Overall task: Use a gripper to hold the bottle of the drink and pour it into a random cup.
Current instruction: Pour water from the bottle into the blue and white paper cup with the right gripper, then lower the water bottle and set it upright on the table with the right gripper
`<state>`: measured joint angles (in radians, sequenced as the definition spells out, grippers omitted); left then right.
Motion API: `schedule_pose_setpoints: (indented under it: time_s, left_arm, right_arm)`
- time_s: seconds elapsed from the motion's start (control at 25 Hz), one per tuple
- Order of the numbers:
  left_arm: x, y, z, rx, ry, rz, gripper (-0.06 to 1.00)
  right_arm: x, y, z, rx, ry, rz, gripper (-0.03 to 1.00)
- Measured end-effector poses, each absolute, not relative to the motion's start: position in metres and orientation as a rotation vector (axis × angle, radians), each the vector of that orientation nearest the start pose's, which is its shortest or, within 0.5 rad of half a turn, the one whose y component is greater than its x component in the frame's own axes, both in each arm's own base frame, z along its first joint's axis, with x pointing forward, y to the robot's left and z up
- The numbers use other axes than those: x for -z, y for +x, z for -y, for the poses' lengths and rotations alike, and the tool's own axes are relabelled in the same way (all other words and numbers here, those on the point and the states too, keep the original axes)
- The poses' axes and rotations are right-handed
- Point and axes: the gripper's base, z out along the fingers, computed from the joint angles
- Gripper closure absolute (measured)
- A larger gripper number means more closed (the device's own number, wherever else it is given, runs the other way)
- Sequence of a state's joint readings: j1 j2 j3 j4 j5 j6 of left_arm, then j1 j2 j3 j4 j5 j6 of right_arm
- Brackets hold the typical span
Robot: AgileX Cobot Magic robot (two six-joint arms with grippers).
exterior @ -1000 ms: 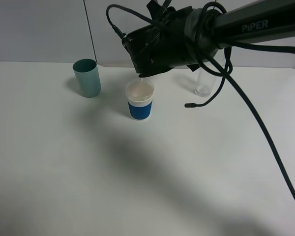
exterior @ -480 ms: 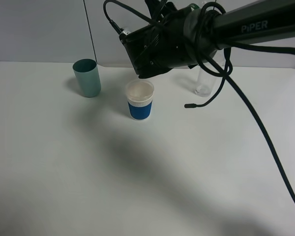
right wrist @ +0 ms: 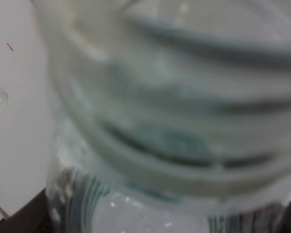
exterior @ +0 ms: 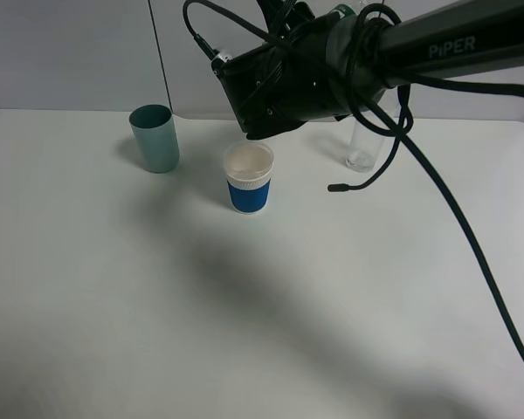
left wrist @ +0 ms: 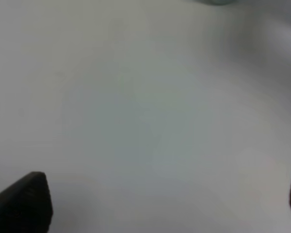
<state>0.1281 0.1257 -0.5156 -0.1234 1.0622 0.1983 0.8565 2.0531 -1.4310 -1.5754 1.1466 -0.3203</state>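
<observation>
My right gripper (exterior: pixel 266 109) hangs above and just behind the blue-and-white paper cup (exterior: pixel 249 178), shut on the bottle of the drink. In the right wrist view the bottle (right wrist: pixel 174 121) fills the picture: clear ribbed plastic with a greenish band, blurred from closeness. The high view hides most of the bottle behind the black gripper and cables. The paper cup holds pale liquid. A teal cup (exterior: pixel 155 138) stands to its left. My left gripper (left wrist: pixel 160 201) is open over bare table, with nothing between its dark fingertips (left wrist: pixel 24 206).
A tall clear glass (exterior: pixel 363 144) stands at the back right, behind the arm. A loose black cable (exterior: pixel 358 182) dangles from the right arm to just above the table beside the glass. The white table (exterior: pixel 244 305) ends at a pale wall behind the cups.
The right gripper has lifted and tipped back a little. The bottle's mouth, which showed over the paper cup's rim a second ago, is now hidden behind the gripper.
</observation>
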Motion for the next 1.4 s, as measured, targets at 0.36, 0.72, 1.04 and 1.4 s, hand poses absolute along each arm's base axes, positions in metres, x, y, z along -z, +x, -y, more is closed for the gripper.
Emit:
schedule_pose_setpoints:
  time_s: [0.36, 0.72, 1.04, 1.4]
  left_arm:
    - [-0.282, 0.014, 0.008, -0.039, 0.073, -2.148, -0.05]
    - [-0.282, 0.014, 0.008, -0.039, 0.073, -2.148, -0.05]
    - [-0.282, 0.014, 0.008, -0.039, 0.073, -2.148, -0.05]
    - [-0.282, 0.014, 0.008, -0.039, 0.073, -2.148, -0.05]
  right_arm:
    - [-0.226, 0.341, -0.267, 1.719, -1.835, -1.263, 0.39]
    - [-0.209, 0.336, -0.270, 1.361, -1.685, -1.578, 0.39]
    - [-0.212, 0.328, -0.272, 1.049, -1.463, -1.826, 0.39]
    - [-0.244, 0.318, -0.272, 0.754, -1.205, -1.945, 0.39]
